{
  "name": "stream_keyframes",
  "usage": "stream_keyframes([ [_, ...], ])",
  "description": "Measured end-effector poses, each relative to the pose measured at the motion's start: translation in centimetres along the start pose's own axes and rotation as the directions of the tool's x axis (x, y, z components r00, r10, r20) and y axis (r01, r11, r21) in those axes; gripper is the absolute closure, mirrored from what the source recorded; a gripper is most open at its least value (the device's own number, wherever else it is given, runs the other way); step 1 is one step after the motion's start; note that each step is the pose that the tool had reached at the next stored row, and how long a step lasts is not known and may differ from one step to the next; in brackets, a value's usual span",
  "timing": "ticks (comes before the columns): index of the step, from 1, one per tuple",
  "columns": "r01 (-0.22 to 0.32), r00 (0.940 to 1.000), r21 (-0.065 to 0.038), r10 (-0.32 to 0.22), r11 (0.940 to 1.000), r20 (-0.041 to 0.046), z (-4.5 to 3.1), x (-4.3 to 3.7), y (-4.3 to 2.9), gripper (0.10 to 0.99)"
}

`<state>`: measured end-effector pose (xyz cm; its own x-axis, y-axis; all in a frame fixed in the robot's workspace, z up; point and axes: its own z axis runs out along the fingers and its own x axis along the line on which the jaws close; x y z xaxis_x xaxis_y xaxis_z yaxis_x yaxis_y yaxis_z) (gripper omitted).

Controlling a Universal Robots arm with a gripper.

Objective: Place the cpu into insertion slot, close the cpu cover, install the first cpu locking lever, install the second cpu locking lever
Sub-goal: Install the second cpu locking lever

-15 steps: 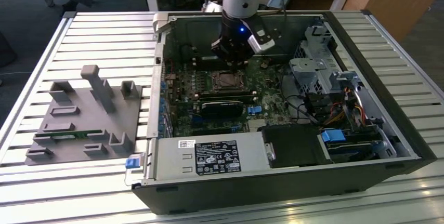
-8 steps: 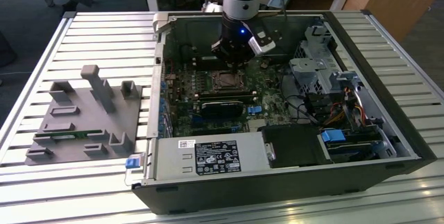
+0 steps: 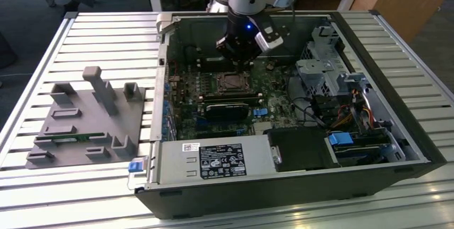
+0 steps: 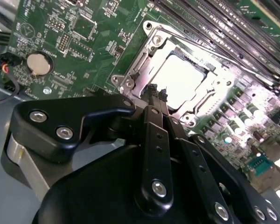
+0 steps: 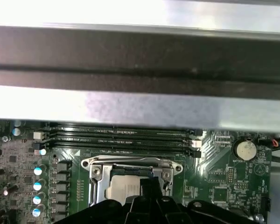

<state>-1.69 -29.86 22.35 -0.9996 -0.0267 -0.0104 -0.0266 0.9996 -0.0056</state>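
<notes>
My gripper (image 3: 238, 61) hangs inside the open computer case, just above the insertion slot (image 3: 232, 82) on the green motherboard. In the second wrist view the two black fingertips (image 4: 152, 89) are pressed together with nothing between them, so the gripper (image 4: 157, 91) is shut, right at one edge of the socket. The cpu (image 4: 179, 79) lies flat in the slot, its silver top showing through the window of the cpu cover (image 4: 155, 43), which lies down around it. In the first wrist view the cpu (image 5: 122, 189) sits inside the silver rim (image 5: 95, 172), partly behind the gripper (image 5: 149, 186). I cannot make out how the locking levers stand.
Long memory slots (image 5: 121, 137) run beside the socket, and a coin battery (image 5: 245, 149) sits on the board. The case's metal wall (image 5: 140, 60) is close beside the gripper. A drive cage with cables (image 3: 326, 64) and a power supply (image 3: 212, 160) flank the board. A grey fixture (image 3: 85, 117) rests on the table at the exterior view's left.
</notes>
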Motion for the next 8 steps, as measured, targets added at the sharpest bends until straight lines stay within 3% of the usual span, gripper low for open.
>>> stream_keyframes([
  [8,0.0,1.0,0.0,0.0,1.0,0.0001,-0.04,0.04,-0.54,0.98],
])
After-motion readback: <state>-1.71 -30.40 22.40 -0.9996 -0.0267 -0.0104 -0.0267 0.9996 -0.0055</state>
